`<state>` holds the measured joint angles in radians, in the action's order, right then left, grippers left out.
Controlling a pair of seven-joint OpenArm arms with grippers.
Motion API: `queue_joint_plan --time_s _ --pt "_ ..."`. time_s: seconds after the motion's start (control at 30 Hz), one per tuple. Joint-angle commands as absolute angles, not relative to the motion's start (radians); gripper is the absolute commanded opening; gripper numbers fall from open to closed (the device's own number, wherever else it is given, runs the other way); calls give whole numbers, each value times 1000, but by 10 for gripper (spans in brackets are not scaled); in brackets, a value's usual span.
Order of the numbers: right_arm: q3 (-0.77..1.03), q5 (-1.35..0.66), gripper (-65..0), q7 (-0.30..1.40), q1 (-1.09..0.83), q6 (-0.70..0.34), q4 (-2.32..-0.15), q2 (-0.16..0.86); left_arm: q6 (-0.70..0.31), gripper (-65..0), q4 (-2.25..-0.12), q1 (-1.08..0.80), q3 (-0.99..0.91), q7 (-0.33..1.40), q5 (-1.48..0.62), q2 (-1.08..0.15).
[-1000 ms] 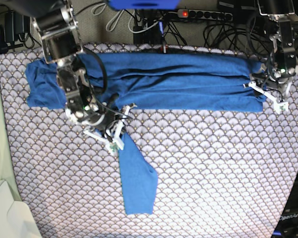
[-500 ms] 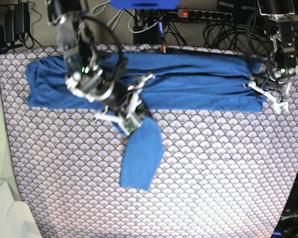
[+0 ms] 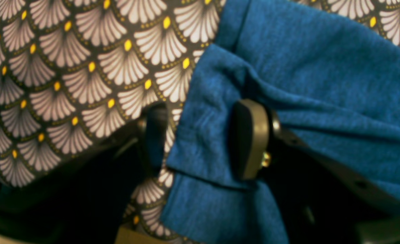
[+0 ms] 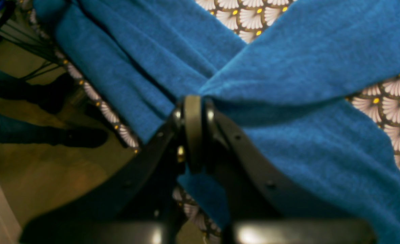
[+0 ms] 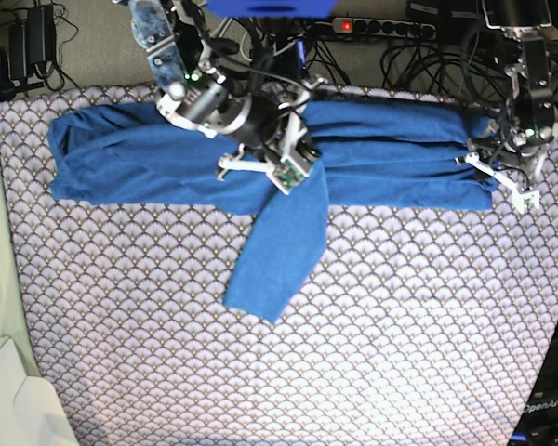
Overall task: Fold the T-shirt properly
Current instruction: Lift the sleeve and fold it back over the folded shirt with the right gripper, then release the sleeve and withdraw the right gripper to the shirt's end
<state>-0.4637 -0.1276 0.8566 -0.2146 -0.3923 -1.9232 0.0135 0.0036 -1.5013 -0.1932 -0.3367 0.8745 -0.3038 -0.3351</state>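
The blue T-shirt lies as a long folded band across the far part of the table. My right gripper is over the middle of the band and is shut on a sleeve, which trails down toward the front. In the right wrist view, the right gripper pinches the blue fabric. My left gripper rests at the band's right end, open. In the left wrist view, the shirt's folded edge lies in the left gripper, between its spread fingers.
The scallop-patterned tablecloth covers the table. A power strip and cables lie beyond the far edge. A white object is at the front left corner. The table's right edge is close to my left arm.
My right gripper has moved up and to the right with the sleeve, from the front left onto the middle of the band. The sleeve has swung along. The left arm has not moved.
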Motion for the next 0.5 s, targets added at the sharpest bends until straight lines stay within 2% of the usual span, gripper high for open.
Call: queue_joint_plan --time_s 0.0,0.47 --pt "-472 -136 -650 839 -211 -392 -1940 5 -12 -326 -1500 -199 -331 912 -320 -334" --pt "-549 -134 -649 883 -211 -392 -1937 21 -12 -326 -1500 -199 -334 912 -320 -335"
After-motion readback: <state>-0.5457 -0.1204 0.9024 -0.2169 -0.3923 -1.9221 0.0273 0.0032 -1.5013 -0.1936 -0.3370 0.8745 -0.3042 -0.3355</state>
